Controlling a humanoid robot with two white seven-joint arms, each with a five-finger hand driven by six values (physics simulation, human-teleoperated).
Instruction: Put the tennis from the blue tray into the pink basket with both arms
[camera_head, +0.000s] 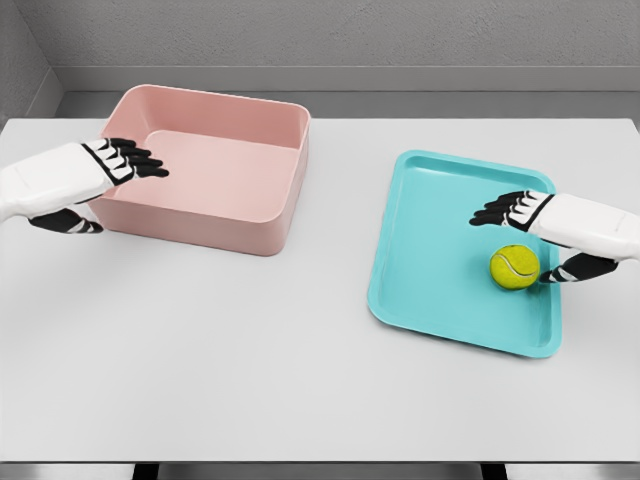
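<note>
tennis ball transfer: items on hand

table (200, 360): white, bears everything.
pink basket (290, 215): far left, open top, destination.
blue tray (420, 290): right, shallow, so the ball is easy to reach.
left hand (120, 162): over the basket's left rim, fingers extended and apart, holding nothing; likely waiting to receive.
right hand (525, 215): over the tray, fingers apart, thumb just beside the ball, not yet clamped.
tennis ball (514, 267): on the tray's near right part.

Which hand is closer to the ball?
Right. The right hand is open right beside the ball on the blue tray. The left hand is far away, at the pink basket.
</note>
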